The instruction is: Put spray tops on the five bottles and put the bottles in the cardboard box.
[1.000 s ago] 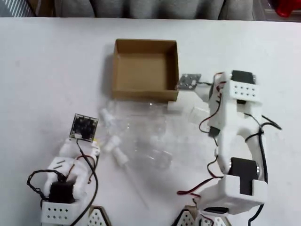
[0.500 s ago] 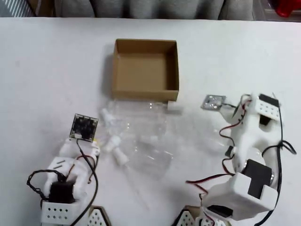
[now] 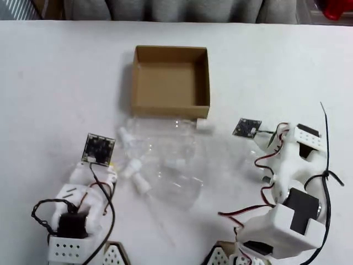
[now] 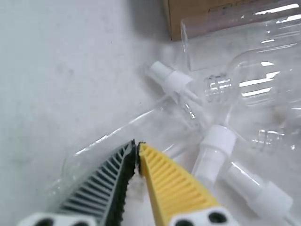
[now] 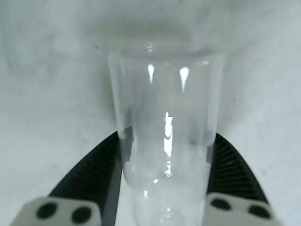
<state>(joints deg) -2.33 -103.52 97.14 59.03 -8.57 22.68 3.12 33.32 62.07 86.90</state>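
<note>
The tabletop [image 3: 55, 66] carries an empty cardboard box [image 3: 171, 83] at the far middle, waiting to be filled. Clear bottles [image 3: 171, 160] lie heaped just near of it. At the right, the right gripper [image 5: 164, 141] clamps one bottle [image 5: 164, 103], probably for capping. At the near left, the left gripper [image 4: 136, 146] sits closed and empty beside loose spray tops [image 4: 214, 146].

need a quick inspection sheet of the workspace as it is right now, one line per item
surface: white table, no spills seen
job's things: cardboard box open and upright; clear bottles lying in a heap in front of it; loose white spray tops at the heap's edge
clutter: nothing seen
grippers: left gripper shut and empty, by the heap; right gripper shut on a bottle
cables: red and black wires looped along both arms
surroundings: grey seating beyond the table's far edge; red object at the far corner
</note>
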